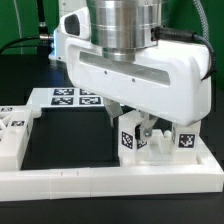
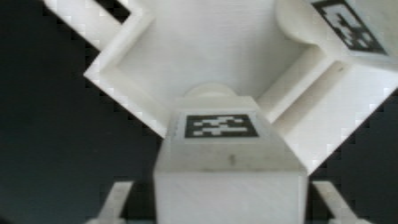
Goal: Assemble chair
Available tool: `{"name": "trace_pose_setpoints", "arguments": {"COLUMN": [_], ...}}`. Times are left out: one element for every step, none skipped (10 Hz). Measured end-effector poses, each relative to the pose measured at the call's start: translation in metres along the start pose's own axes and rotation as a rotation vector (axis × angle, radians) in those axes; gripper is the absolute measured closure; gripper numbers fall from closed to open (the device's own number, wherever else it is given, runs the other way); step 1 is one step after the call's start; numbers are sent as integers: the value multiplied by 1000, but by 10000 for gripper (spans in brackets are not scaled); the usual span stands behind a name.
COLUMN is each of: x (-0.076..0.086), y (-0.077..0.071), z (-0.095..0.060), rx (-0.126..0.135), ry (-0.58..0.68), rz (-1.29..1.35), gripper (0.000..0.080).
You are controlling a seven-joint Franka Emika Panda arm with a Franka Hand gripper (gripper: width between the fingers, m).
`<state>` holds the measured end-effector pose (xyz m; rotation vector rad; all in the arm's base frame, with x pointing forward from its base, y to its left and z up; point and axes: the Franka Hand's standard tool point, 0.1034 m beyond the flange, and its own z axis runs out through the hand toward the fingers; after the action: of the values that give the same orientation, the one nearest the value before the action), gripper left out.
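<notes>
Jaws of the glossy white robot arm (image 1: 140,65) stand closed either side of a white blocky plastic chair part with a black-and-white square tag (image 2: 222,150). Dark finger pads show on both sides, and the part is gripped. The part sits on the black worktop (image 1: 70,135) just behind the long white L-shaped border rail (image 1: 100,180). Tagged white chair slabs (image 1: 15,135) lie at the exterior view's left, with the marker board (image 1: 60,96) behind them.

1. Wrist flange (image 1: 120,22): a brushed silver-grey metal cylinder, faintly banded around its girth.
2. Hand (image 1: 138,122): a broad, glossy white housing with rounded corners. A long grey recessed slot (image 1: 135,68) runs across its near face.
3. Fingers (image 1: 120,112): short and pale grey, largely hidden under the housing.
4. Arm link (image 1: 68,30): a glossy white rounded shell, behind the flange toward the exterior view's left.
</notes>
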<state>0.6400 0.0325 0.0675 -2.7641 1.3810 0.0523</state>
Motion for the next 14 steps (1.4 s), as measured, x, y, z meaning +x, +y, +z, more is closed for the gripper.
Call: {"name": "trace_pose_setpoints", "arguments": {"x": [0, -1, -3, -4, -5, -6, -6, -5, -5, -4, -4, -3, -6, -7], "y": [0, -1, -1, -1, 0, 2, 2, 3, 3, 3, 4, 3, 4, 4], "z": [0, -1, -1, 0, 1, 1, 1, 1, 2, 2, 1, 1, 2, 3], "rx": [0, -1, -2, -4, -1, -3, -3, -4, -5, -5, -7, -11, -12, -13], "ry": [0, 2, 1, 2, 6, 4, 4, 5, 4, 4, 6, 21, 17, 16], "rz": [-9, -62, -96, -195, -353, -412, -471, -599, -657, -733, -816, -893, -931, -1016], "gripper": [509, 272, 272, 189, 158, 152, 152, 151, 151, 151, 151, 151, 151, 151]}}
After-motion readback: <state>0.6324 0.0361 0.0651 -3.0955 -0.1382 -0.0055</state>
